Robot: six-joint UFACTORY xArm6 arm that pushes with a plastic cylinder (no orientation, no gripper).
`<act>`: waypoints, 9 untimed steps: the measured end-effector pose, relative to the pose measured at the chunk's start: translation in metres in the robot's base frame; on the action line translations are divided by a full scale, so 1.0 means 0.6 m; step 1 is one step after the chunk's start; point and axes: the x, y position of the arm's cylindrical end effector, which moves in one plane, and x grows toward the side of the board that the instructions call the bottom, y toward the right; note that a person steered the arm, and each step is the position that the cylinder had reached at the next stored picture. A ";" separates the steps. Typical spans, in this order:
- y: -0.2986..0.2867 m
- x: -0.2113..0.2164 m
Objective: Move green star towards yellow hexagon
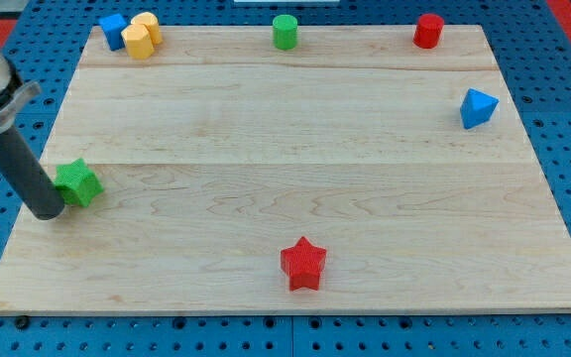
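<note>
Dark rod slanting down from the view's upper left, my tip (48, 212) on the board's left edge

This looks like a robotics lab bench. A pale wooden board (295, 169) made of joined planks lies on a blue perforated base plate (563, 119) with a regular grid of mounting holes, which surrounds the board on all sides. Small coloured plastic test blocks sit on the board.

My tip (47, 211) ends a smooth, straight, dark charcoal rod that widens above into a pale grey cylindrical collar
</note>
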 end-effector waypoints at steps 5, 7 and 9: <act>0.072 -0.109; 0.073 -0.163; 0.106 -0.212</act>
